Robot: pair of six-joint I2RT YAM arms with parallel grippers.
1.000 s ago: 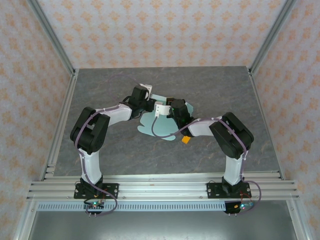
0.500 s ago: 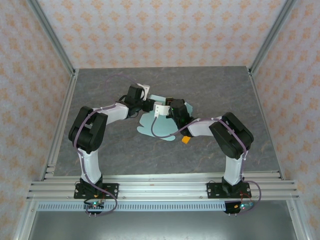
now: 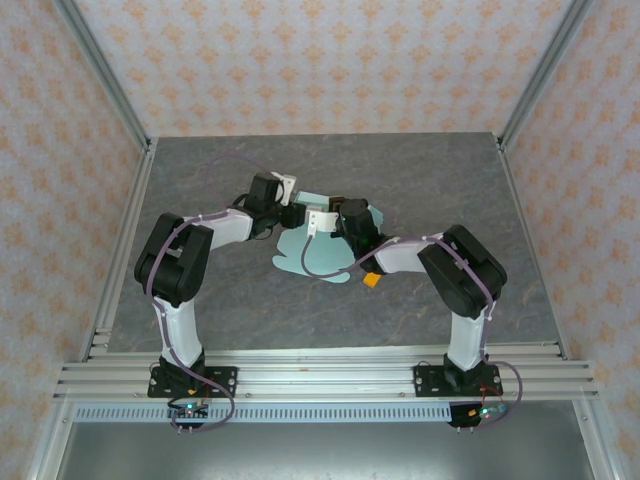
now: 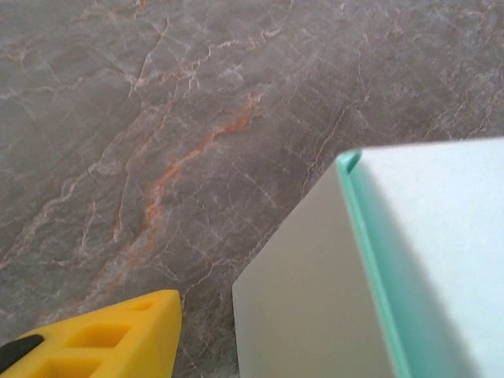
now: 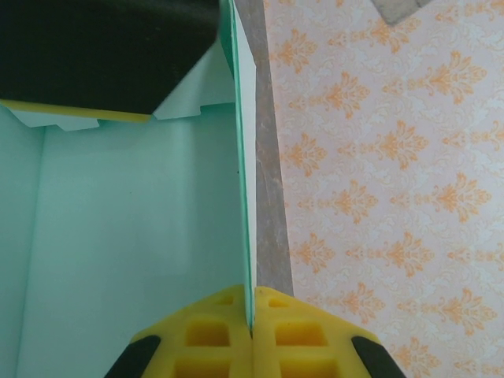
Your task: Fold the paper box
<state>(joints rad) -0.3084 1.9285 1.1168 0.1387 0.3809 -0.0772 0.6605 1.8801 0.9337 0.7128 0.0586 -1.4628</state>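
Note:
The pale mint-green paper box (image 3: 315, 248) lies partly folded mid-table between the two arms. In the right wrist view one of its walls (image 5: 142, 236) stands upright, and my right gripper (image 5: 252, 319) is shut on that wall's thin edge. My left gripper (image 3: 291, 207) sits at the sheet's far left corner. Its wrist view shows one yellow finger (image 4: 106, 335) low on the left, a little clear of a grey-shaded flap (image 4: 307, 303) and the mint panel (image 4: 429, 252). The other finger is hidden, and the jaws stand apart with nothing gripped.
A tiny orange block (image 3: 371, 279) lies just right of the sheet's near edge. Patterned walls and metal frame posts enclose the grey stone-look tabletop (image 3: 200, 300). Bare table lies to the left, right and far side of the sheet.
My left gripper has barely moved and is still at the sheet's corner, and its jaws have widened. The right gripper keeps its pinch and has not moved.

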